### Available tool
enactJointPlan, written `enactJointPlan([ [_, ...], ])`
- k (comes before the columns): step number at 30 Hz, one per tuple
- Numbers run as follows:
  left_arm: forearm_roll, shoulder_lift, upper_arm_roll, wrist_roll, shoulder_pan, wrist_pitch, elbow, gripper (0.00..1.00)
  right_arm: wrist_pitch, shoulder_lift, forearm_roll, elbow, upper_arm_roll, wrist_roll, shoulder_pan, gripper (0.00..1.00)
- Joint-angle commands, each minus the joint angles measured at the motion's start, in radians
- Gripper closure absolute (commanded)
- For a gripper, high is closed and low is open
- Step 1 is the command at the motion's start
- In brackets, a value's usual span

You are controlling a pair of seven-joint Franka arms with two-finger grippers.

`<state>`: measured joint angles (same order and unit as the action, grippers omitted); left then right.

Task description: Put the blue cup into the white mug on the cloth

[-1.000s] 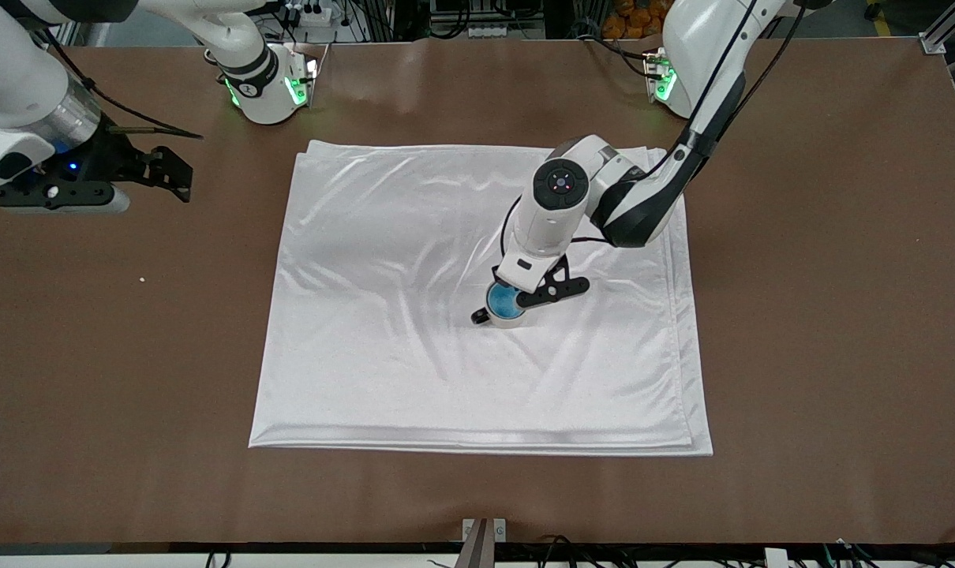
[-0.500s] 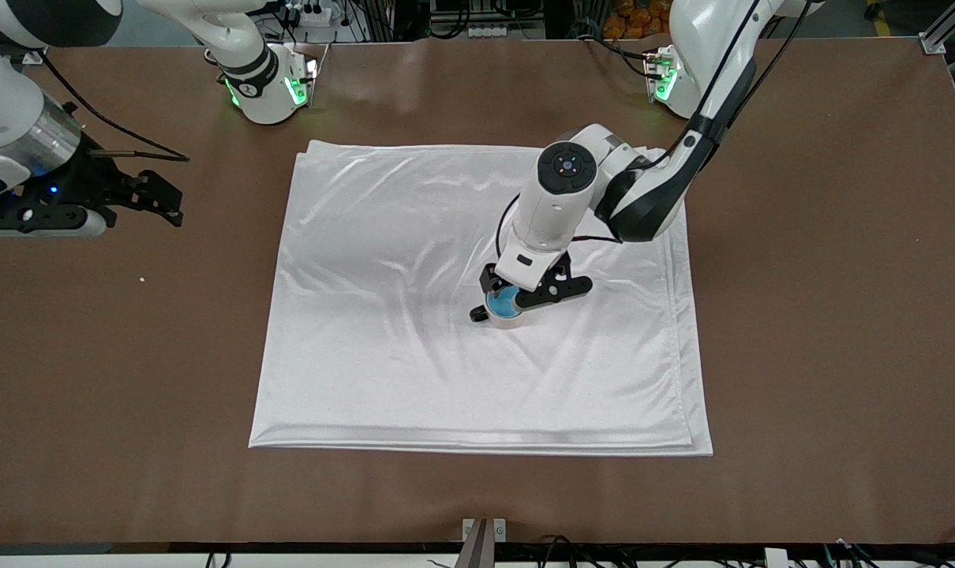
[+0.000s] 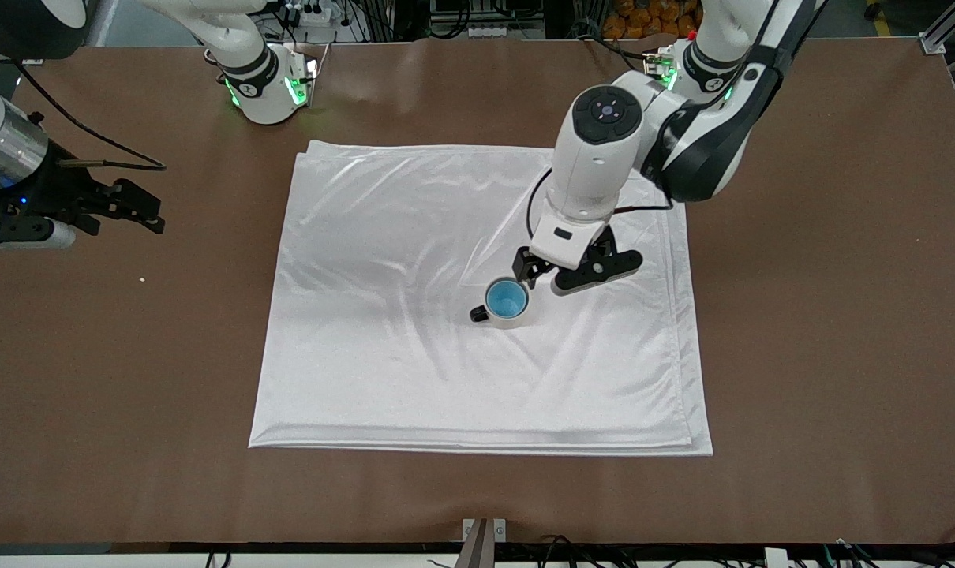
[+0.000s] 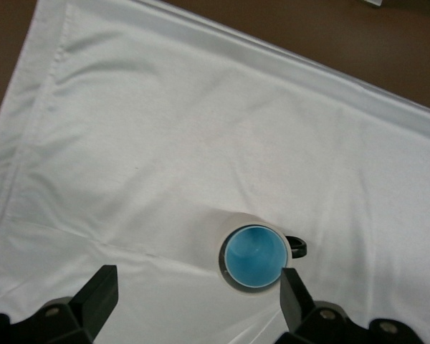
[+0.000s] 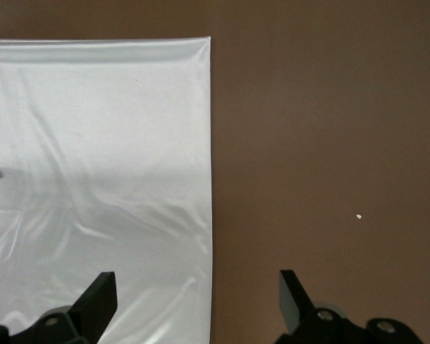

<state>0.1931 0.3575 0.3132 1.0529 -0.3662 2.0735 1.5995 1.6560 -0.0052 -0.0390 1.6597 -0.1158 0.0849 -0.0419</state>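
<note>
Blue cup [image 3: 507,298] nested in the white mug [image 3: 509,317] on the cloth [image 3: 383,331]
Left gripper [image 3: 576,272] hangs released over the cloth beside the mug; right gripper [image 3: 122,211] waits spread over bare table [image 3: 825,315].

The cloth [image 3: 383,315] is shiny white with soft grey wrinkle shading. On it, the white mug [image 3: 511,319] is off-white with a black loop handle, and the blue cup [image 3: 507,299] inside shows bright blue. The table [image 3: 825,315] is plain brown, with one tiny white speck [image 3: 142,278].
</note>
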Motion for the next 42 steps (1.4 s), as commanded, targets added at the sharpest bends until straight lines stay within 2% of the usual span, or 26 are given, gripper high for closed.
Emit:
enactJointPlan([
  [1, 0.023, -0.097, 0.001, -0.105, 0.042, -0.104, 0.017, 0.0, -0.041, 0.014, -0.019, -0.029, -0.007, -0.022, -0.021, 0.0],
  [11, 0.008, -0.13, 0.004, -0.29, 0.098, -0.369, -0.118, 0.0, -0.058, 0.022, -0.019, -0.032, -0.008, -0.024, -0.032, 0.0],
  [15, -0.017, -0.17, 0.004, -0.315, 0.133, -0.44, -0.13, 0.0, -0.058, 0.03, -0.019, -0.043, -0.008, -0.024, -0.032, 0.0],
  [20, -0.072, -0.219, 0.006, -0.46, 0.203, -0.483, -0.132, 0.0, -0.059, 0.03, -0.016, -0.044, -0.007, -0.027, -0.032, 0.0],
  [25, -0.136, -0.236, 0.007, -0.494, 0.256, -0.539, -0.133, 0.0, -0.061, 0.03, -0.013, -0.047, -0.002, -0.033, -0.033, 0.0],
  [31, -0.127, -0.255, 0.001, -0.661, 0.291, -0.556, -0.153, 0.0, -0.085, 0.03, -0.013, -0.083, 0.015, -0.053, -0.029, 0.0],
  [42, -0.139, -0.261, -0.003, -0.973, 0.44, -0.555, -0.153, 0.0, -0.096, 0.014, -0.007, -0.1, 0.022, -0.056, -0.035, 0.0],
])
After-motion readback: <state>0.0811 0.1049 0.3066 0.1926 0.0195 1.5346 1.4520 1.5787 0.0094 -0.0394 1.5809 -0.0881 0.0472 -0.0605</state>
